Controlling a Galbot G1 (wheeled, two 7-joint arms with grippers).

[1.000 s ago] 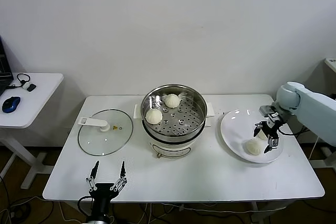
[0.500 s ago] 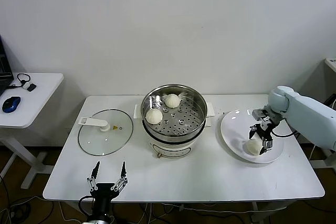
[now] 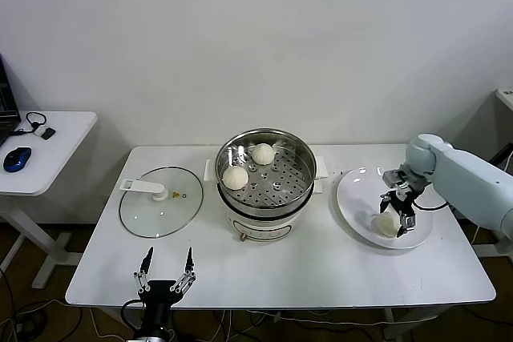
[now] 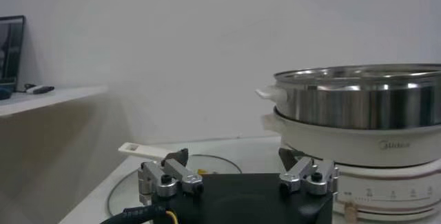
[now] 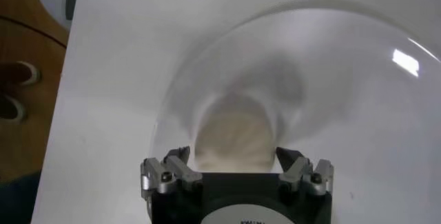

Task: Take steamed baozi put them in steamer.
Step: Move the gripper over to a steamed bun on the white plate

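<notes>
Right gripper (image 3: 398, 213) now lower over white plate (image 3: 353, 202) than 1 second back, fingers spread wide, straddling 1 baozi (image 5: 233, 138) without clamping. Grasp likely next. 2 baozi (image 3: 235, 177) already inside steamer (image 3: 298, 152). Left gripper (image 3: 164, 267) parked at table's (image 3: 321, 266) near edge, fingers apart, holding nothing.

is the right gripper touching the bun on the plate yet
Cannot tell. In the right wrist view the open right gripper straddles the baozi on the plate, but no view shows contact or gap plainly.
</notes>
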